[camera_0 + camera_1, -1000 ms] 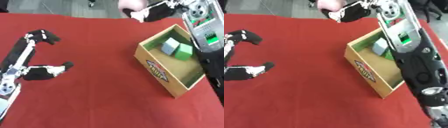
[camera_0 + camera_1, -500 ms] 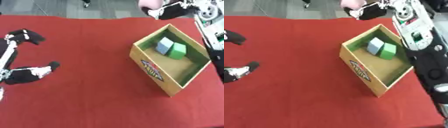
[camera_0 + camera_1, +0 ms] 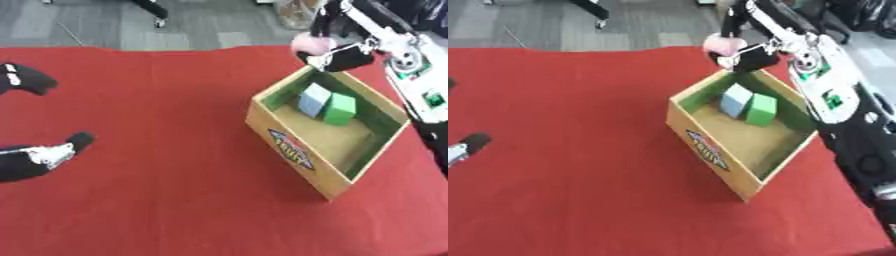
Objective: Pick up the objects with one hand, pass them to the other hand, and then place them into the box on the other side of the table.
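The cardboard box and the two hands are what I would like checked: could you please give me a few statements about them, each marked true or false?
1. The box holds a pale blue block and a green block. True.
2. The right hand holds a pink object near the box's far corner. True.
3. The two blocks lie at opposite ends of the box. False: they sit side by side in the far part of the box.
4. The left hand grips a green block. False: it holds nothing and shows at the left edge, away from the box.
5. The box stands on a bare wooden table. False: it stands on a red cloth.
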